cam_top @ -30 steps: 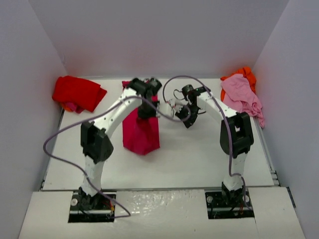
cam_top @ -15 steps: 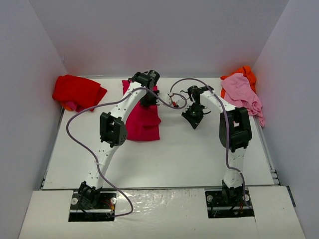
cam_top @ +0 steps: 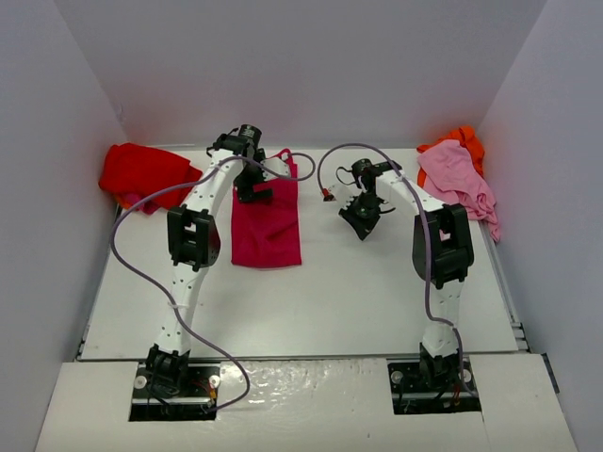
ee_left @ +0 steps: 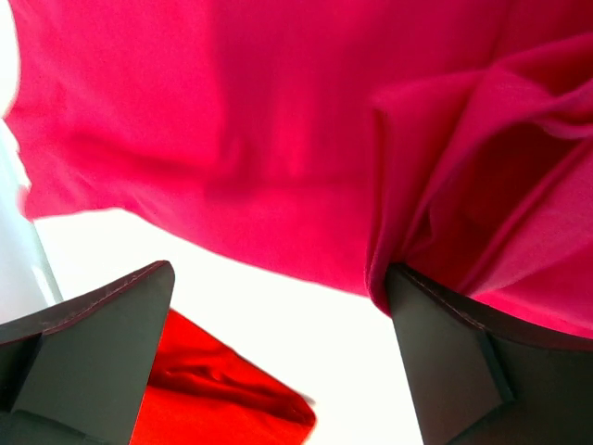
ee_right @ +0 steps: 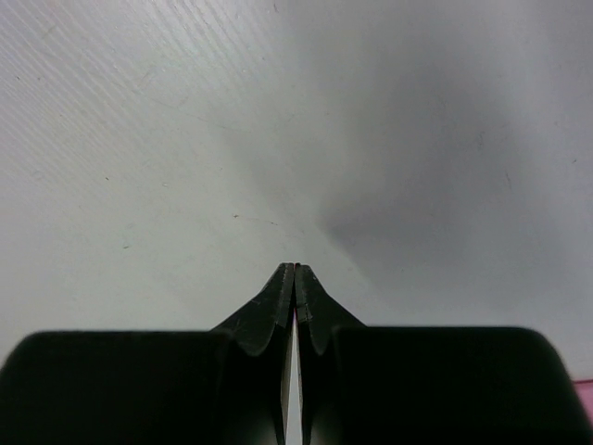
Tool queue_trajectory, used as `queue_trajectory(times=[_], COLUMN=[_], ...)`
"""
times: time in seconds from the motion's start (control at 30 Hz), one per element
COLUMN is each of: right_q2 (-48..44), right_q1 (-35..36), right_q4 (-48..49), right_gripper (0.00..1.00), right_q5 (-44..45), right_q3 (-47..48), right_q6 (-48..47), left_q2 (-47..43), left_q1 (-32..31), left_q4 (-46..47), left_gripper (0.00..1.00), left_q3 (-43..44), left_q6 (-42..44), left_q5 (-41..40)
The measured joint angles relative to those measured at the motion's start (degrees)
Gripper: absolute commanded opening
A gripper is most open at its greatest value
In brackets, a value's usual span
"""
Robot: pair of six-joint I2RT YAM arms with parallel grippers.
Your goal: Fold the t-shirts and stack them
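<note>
The crimson-magenta t-shirt (cam_top: 268, 226) lies folded in a long rectangle on the table's middle left. My left gripper (cam_top: 253, 192) hovers over its far left corner, open and holding nothing. In the left wrist view the crimson t-shirt (ee_left: 278, 139) fills the top, and the right finger (ee_left: 454, 352) touches a bunched fold. The bright red t-shirt (cam_top: 141, 174) lies heaped at the far left, also seen as red cloth (ee_left: 213, 399) between the fingers. Pink (cam_top: 457, 179) and orange (cam_top: 464, 139) t-shirts are piled at the far right. My right gripper (cam_top: 360, 224) (ee_right: 295, 271) is shut and empty over bare table.
White walls enclose the table (cam_top: 377, 292) on three sides. A purple cable (cam_top: 127, 254) loops from the left arm over the table's left part. Another cable (cam_top: 325, 174) arcs between the two wrists.
My left gripper opened and let go of the crimson t-shirt, which went from hanging to lying flat. The left arm swung toward the back left. The right gripper barely shifted.
</note>
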Motion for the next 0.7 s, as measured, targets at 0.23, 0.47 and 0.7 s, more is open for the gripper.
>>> queue_trajectory(times=[0.23, 0.47, 0.7], right_q2=[-2.95, -4.51, -4.51], right_q1=[0.86, 1.03, 2.02], right_q4=[0.22, 0.41, 0.38], right_gripper=[0.00, 0.00, 0.00], right_q5=[-0.46, -0.39, -1.43], right_q3=[-0.92, -1.21, -1.17], right_q6=[0.22, 1.10, 1.47], left_q2=[-3.69, -4.13, -5.86], left_q1=[-0.48, -0.66, 0.02], left_q4=[-0.38, 0.32, -0.50], left_gripper=[0.93, 0.93, 0.81], left_q3=[-1.95, 0.44, -0.19], left_q6=[-1.20, -2.07, -2.58], left_q5=[0.79, 0.64, 3.15])
